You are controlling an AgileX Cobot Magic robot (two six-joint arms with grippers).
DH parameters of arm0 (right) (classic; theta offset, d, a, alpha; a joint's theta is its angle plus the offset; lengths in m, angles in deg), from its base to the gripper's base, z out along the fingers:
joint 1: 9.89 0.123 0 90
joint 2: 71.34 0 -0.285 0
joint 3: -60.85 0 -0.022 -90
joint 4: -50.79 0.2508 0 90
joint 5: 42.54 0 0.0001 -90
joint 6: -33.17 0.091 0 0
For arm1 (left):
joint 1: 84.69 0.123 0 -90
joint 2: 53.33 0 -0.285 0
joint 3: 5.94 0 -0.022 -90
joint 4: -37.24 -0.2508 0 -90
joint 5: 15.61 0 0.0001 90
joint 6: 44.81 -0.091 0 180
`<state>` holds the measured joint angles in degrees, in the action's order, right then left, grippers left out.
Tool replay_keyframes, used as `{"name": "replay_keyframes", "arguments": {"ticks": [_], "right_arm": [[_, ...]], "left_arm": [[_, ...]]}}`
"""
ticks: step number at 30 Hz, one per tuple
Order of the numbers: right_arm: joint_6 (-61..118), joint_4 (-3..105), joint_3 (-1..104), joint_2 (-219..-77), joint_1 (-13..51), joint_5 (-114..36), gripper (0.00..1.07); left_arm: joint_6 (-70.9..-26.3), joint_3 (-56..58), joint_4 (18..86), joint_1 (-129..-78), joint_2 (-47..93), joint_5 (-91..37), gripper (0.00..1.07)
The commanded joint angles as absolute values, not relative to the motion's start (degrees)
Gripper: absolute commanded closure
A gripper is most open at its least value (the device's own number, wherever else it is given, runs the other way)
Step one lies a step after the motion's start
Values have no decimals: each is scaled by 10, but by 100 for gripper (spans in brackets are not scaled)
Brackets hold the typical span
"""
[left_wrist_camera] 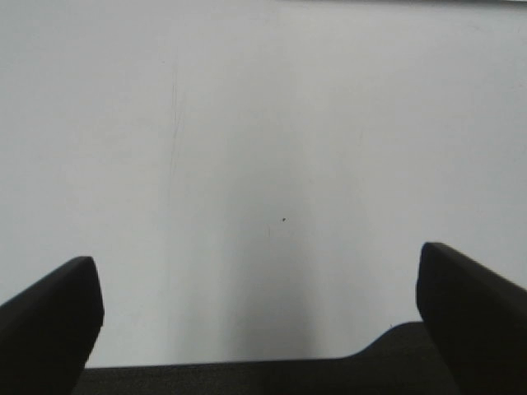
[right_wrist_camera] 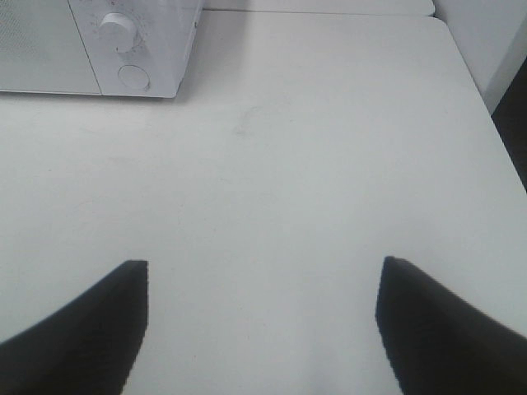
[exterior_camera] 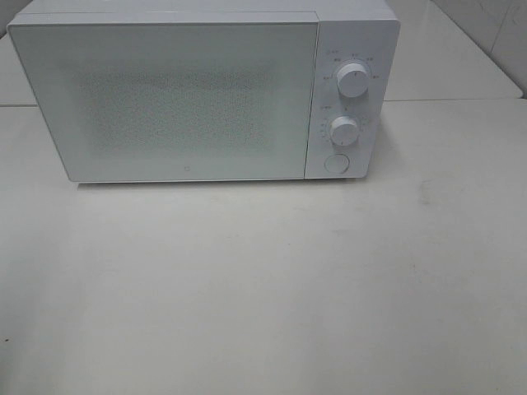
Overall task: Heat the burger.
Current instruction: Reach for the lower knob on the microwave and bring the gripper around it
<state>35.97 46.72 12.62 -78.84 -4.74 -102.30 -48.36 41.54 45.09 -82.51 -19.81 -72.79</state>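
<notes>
Status: closed microwave (exterior_camera: 198, 90) standing at rear of the desk (exterior_camera: 263, 288).
On left gripper (left_wrist_camera: 255, 267) and right gripper (right_wrist_camera: 262, 265), jaws spread wide, gripping nothing, over the desk.

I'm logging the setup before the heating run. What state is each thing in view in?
Microwave door: shut.
Upper knob: setting too small to read.
Lower knob: setting too small to read.
Left hand: open, empty, over bare table.
Right hand: open, empty, over bare table.
Burger: not visible in any view.
</notes>
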Motion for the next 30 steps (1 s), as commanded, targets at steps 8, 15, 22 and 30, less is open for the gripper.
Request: {"name": "replay_keyframes", "arguments": {"ticks": [8,15,22,30], "right_arm": [[360,468,126,-773,-52,-1020,34],[360,468,126,-773,-52,-1020,34],[360,468,126,-773,-52,-1020,34],[360,468,126,-773,-52,-1020,34]], "left_arm": [[-482,429,441,-824,-331,-751,9],[-486,429,441,-824,-404,-751,9],[-489,429,439,-824,-474,-751,9],[-488,429,438,-825,-473,-751,9]]}}
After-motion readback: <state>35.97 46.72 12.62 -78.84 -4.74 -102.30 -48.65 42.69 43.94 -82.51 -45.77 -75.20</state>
